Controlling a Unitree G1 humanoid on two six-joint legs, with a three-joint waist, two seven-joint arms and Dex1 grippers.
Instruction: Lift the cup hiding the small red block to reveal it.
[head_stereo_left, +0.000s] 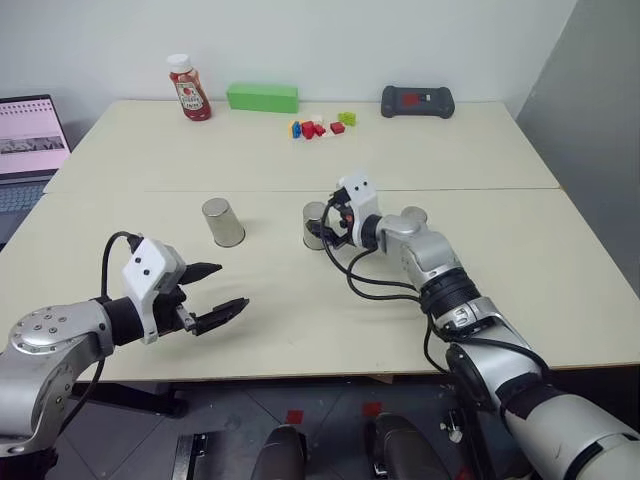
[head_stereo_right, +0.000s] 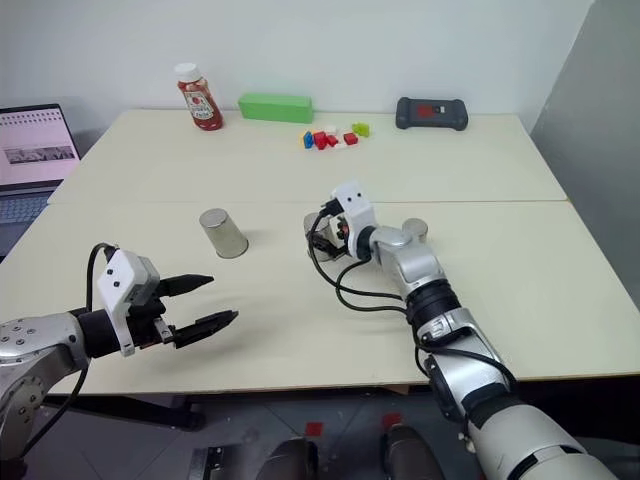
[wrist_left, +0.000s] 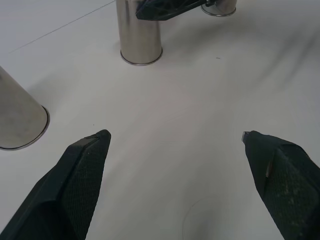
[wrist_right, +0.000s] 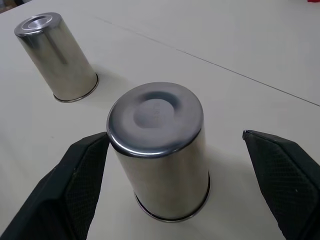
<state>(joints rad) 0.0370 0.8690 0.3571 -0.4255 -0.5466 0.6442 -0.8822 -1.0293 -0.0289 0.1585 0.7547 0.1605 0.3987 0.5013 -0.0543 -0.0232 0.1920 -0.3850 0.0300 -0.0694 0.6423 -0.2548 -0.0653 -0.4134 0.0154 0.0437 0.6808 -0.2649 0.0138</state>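
Three metal cups (head_stereo_left: 223, 221) stand inverted; right pincer (wrist_right: 175, 145) gapes around the middle cup (wrist_right: 159, 155); left pincer (head_stereo_left: 215, 292) wide.

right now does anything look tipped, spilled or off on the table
Nothing stands out. All three cups stand upside down on their rims, unspilled; the open right pincer straddles the middle one.

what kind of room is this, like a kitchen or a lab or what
Probably a lab or office set up for robot tests, not a kitchen: pale tables pushed together against a plain wall, an open laptop at the side, and a black handheld controller at the back.
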